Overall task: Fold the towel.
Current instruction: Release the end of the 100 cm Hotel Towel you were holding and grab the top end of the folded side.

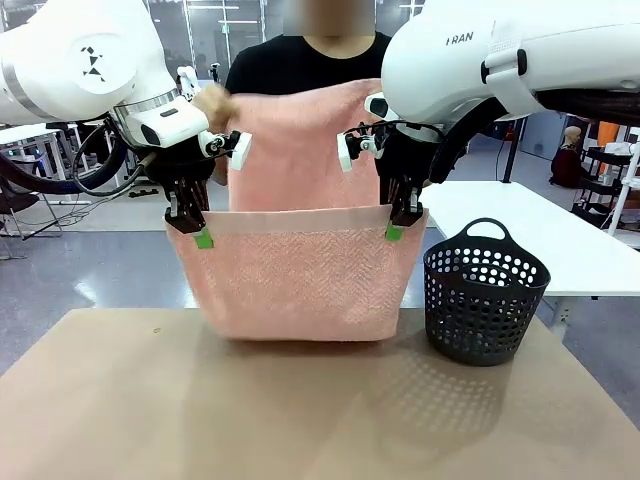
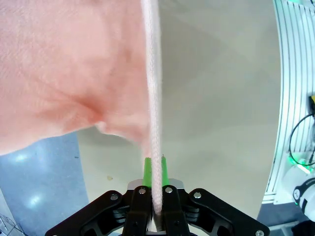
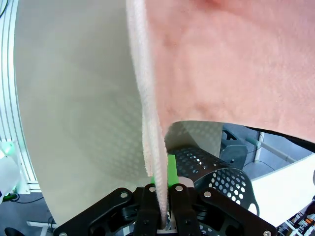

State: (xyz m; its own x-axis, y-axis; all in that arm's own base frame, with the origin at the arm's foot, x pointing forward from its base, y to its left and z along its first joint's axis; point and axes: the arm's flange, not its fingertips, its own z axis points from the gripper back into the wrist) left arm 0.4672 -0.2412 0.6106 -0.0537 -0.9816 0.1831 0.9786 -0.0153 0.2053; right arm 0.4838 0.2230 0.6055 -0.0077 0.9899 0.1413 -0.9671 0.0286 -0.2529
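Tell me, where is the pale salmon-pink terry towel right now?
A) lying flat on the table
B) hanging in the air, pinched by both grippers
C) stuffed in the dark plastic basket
B: the left gripper and the right gripper each pinch an upper corner of the towel, which hangs over the table.

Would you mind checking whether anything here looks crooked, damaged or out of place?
Nothing stands out. The towel hangs level between the left gripper and the right gripper, each shut on a near corner, while a person's hand holds its far end higher. The basket stands upright on the table.
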